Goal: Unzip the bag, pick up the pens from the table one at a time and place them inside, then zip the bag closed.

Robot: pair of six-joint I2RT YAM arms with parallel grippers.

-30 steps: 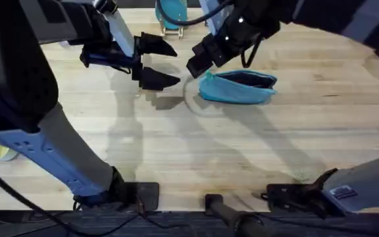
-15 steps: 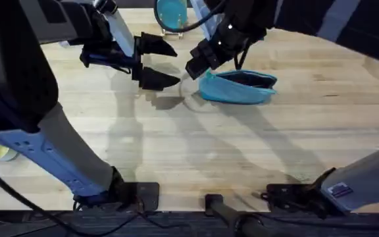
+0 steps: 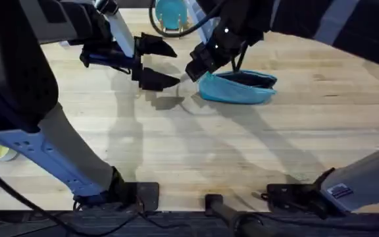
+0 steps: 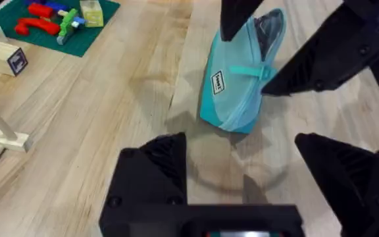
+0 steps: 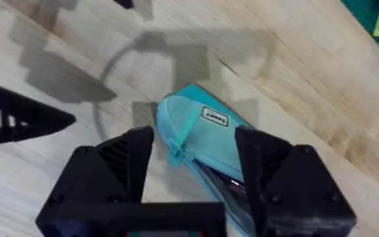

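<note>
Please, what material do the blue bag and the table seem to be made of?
The bag looks like soft woven fabric with a matte finish: it sags and creases, shows stitched seams and carries a small sewn label. The table looks like light wood, probably butcher block: pale plank stripes with visible grain and a smooth, faintly satin surface.

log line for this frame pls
stage: zipping | pouch: unzipped, on table | right end effector: open, over zipper end | left end effector: open, beside pouch, holding nothing
</note>
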